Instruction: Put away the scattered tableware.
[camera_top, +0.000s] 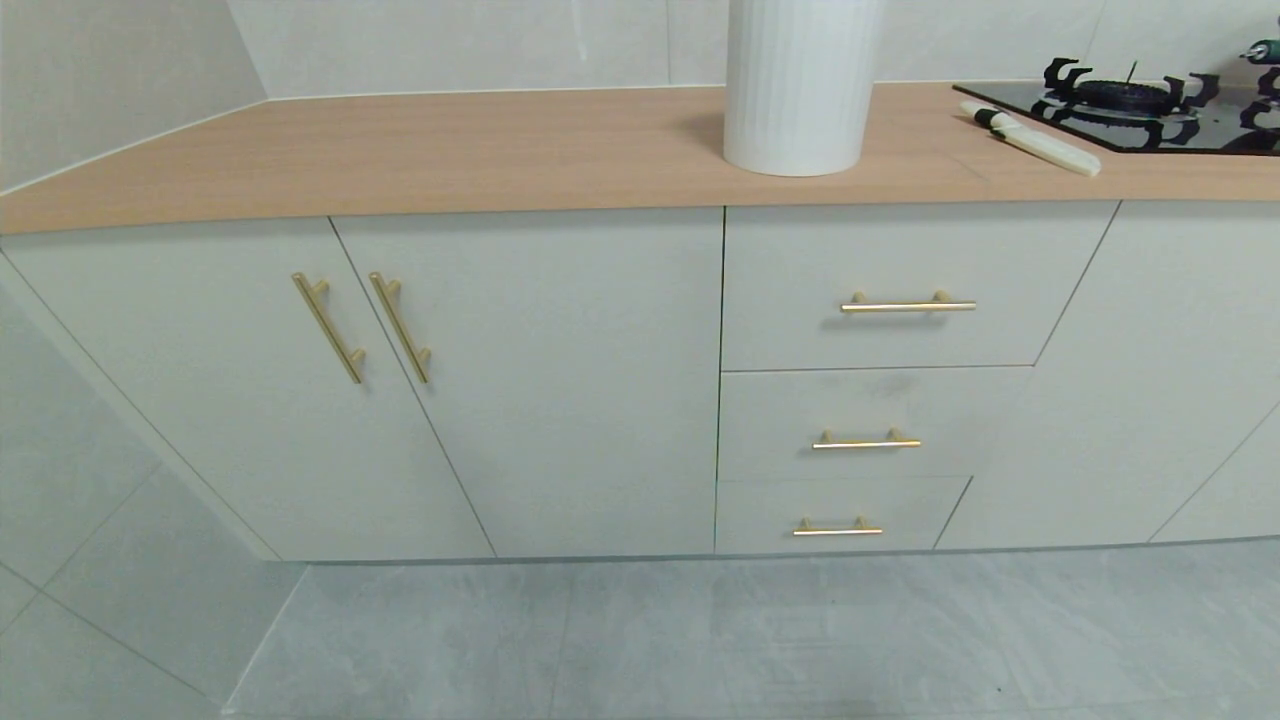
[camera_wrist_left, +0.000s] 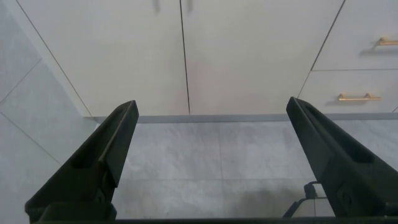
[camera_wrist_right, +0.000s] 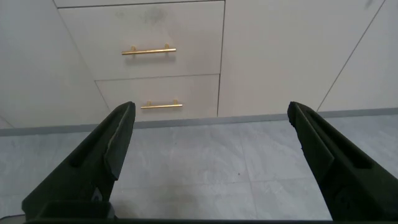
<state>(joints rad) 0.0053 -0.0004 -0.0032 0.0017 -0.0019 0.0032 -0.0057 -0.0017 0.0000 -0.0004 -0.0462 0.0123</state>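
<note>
Left end effector (camera_wrist_left: 211, 106): matte black wedges, apart.

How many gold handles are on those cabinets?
5: left door handle, right door handle, top drawer handle, middle drawer handle, bottom drawer handle. Others may be out of view.

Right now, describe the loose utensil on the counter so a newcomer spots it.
Follow the wooden countertop rightward to the black gas hob. The utensil lies flat beside the hob's left edge, right of the tall white ribbed container. Unlike them, it is slim and cream with a dark band.
</note>
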